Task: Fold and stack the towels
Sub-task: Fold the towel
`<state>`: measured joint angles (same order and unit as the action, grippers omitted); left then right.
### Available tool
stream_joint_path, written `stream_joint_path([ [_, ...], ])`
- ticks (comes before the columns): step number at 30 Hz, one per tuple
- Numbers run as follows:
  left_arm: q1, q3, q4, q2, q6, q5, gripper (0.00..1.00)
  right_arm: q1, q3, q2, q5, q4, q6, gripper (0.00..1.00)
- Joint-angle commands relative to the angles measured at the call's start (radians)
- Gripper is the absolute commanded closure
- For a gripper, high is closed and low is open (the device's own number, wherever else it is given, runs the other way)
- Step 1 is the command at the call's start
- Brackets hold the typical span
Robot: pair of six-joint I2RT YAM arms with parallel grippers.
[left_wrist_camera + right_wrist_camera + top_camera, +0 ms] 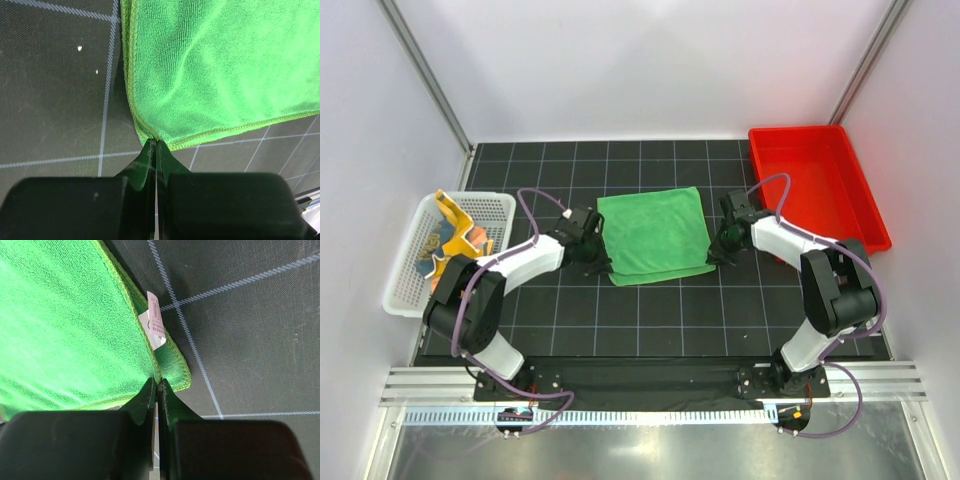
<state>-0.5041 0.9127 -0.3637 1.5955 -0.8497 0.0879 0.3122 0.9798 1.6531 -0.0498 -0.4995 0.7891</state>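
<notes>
The green towel (653,235) lies on the black gridded mat, folded over with two layers showing along its near edge. My left gripper (601,263) is shut on its near-left corner, where the hem meets the fingertips in the left wrist view (155,142). My right gripper (714,255) is shut on the near-right corner of the upper layer (159,382), beside a white care tag (156,322). The yellow-orange tiger towel (460,235) sits crumpled in the white basket (400,270), and the pale patched towel (432,252) lies under it, mostly hidden.
A red bin (860,190) stands at the back right of the mat. The white basket stands at the left edge. White walls and metal posts close in the back and sides.
</notes>
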Motion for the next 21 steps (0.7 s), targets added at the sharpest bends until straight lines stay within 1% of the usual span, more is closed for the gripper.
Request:
stream_joint_path([
  [1, -0.007, 0.043, -0.037, -0.069, 0.001, -0.02, 1.0, 0.005, 0.046, -0.05, 0.042, -0.023, -0.03, 0.99],
  [4, -0.019, 0.06, -0.07, -0.115, -0.006, -0.019, 1.0, 0.005, 0.059, -0.062, 0.036, -0.04, -0.048, 0.99],
  [5, -0.039, 0.066, -0.079, -0.126, -0.008, -0.026, 1.0, 0.005, 0.057, -0.067, 0.037, -0.043, -0.059, 0.99],
  [8, -0.097, 0.016, -0.078, -0.157, -0.041, -0.068, 1.0, 0.005, 0.01, -0.084, 0.045, -0.028, -0.076, 0.99],
  [11, -0.129, -0.061, -0.006, -0.115, -0.078, -0.056, 1.0, 0.005, -0.059, -0.075, 0.041, 0.021, -0.085, 0.99],
  [13, -0.134, -0.081, 0.034, -0.083, -0.094, -0.036, 1.0, 0.005, -0.079, -0.066, 0.033, 0.05, -0.088, 0.99],
  [17, -0.163, -0.092, 0.04, -0.06, -0.095, -0.063, 1.0, 0.005, -0.105, -0.067, 0.045, 0.064, -0.1, 0.99],
  [18, -0.168, -0.094, 0.04, -0.058, -0.095, -0.066, 1.0, 0.005, -0.104, -0.075, 0.079, 0.061, -0.105, 0.99],
  [21, -0.168, -0.089, 0.034, -0.06, -0.092, -0.068, 1.0, 0.004, -0.086, -0.09, 0.099, 0.044, -0.12, 0.99],
])
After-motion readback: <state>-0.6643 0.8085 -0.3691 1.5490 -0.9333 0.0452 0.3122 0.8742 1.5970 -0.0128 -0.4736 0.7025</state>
